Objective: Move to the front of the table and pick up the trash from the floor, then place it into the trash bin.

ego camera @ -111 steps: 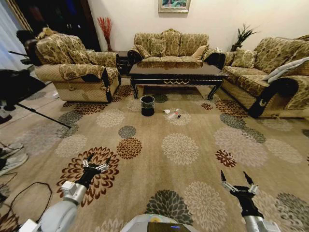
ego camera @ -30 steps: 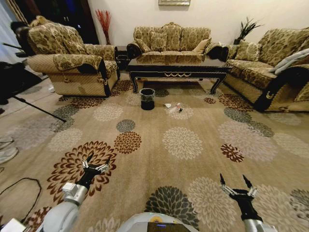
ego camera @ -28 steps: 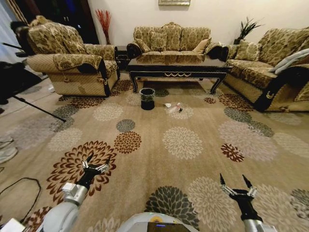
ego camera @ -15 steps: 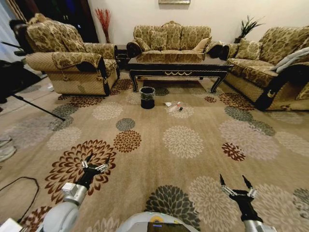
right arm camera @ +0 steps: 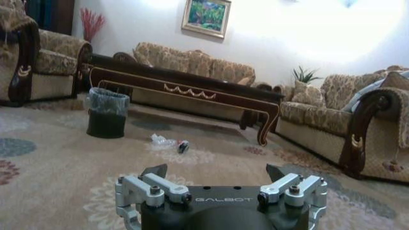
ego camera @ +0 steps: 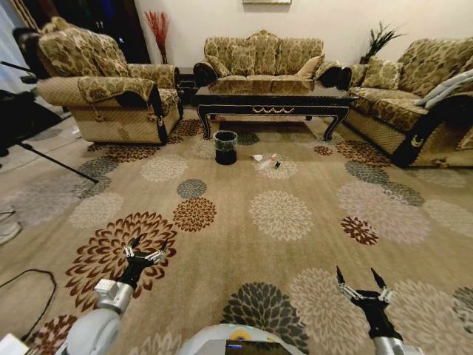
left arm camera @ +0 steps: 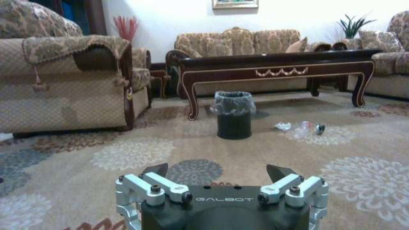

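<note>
The left gripper [ego camera: 145, 250] hangs low over the floral carpet [ego camera: 281, 214] with its fingers spread wide, holding nothing. Well ahead, the small black trash bin [ego camera: 225, 146] with its greyish liner stands just in front of the long dark coffee table [ego camera: 273, 98]. Beside the bin, toward the right, the trash lies on the carpet — crumpled white paper [ego camera: 257, 157], a clear plastic bottle [ego camera: 269, 161], a tiny black piece [ego camera: 278, 165]. The right gripper [ego camera: 360, 282] hangs equally low, fingers wide and empty.

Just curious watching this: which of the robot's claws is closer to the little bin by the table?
The left gripper, slightly. It sits left of the bin, the right gripper off to its right and lower; both are far back across the carpet.
</note>
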`<state>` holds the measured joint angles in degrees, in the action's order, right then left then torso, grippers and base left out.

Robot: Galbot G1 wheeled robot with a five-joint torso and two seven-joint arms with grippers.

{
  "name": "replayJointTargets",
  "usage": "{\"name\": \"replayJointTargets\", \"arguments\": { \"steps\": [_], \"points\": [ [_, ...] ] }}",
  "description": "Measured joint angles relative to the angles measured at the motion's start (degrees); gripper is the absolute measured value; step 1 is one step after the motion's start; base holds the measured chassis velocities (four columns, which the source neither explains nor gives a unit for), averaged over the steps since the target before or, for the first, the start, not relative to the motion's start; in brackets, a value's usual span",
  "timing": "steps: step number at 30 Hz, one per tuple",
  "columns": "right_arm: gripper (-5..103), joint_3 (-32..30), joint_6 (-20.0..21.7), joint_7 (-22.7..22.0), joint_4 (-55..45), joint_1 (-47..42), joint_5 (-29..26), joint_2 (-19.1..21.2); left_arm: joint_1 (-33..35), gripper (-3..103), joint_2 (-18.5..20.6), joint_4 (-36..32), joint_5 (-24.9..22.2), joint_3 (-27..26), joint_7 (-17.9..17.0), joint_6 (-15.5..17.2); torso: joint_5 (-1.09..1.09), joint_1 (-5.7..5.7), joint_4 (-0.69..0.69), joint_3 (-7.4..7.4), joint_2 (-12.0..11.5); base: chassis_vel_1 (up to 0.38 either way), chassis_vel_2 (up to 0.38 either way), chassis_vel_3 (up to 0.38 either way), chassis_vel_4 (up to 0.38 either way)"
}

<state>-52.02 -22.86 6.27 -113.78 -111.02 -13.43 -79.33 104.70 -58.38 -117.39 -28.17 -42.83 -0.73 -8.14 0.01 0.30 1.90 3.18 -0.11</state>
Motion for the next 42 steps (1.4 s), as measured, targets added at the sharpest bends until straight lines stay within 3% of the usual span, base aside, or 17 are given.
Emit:
{"name": "replayJointTargets", "arguments": {
  "steps": [4, 16, 42],
  "points": [
    [100, 0.0, -0.1, 0.0, 0.0, -0.2, 0.0, 0.0, 0.2, 100, 0.1, 0.0, -0.5, 0.0, -0.5, 0.5, 0.0, -0.1, 0.01, -0.02, 0.0, 0.0, 0.0, 0.0, 0.0],
    [100, 0.1, -0.2, 0.1, -0.2, -0.3, 0.3, 0.0, -0.1, 100, -0.2, 0.3, -1.3, 0.0, -1.5, -2.9, -0.01, -0.13, 0.0, 0.24, 0.0, 0.0, 0.0, 0.0, 0.0],
    [100, 0.3, -0.9, 0.6, 0.5, 0.2, 1.5, -0.4, -1.0, 100, -0.2, 1.8, -0.9, 0.2, -2.4, -2.9, -0.01, -0.09, 0.0, 0.51, 0.0, -0.014, 0.015, 0.016, -0.013]
  ]
}}
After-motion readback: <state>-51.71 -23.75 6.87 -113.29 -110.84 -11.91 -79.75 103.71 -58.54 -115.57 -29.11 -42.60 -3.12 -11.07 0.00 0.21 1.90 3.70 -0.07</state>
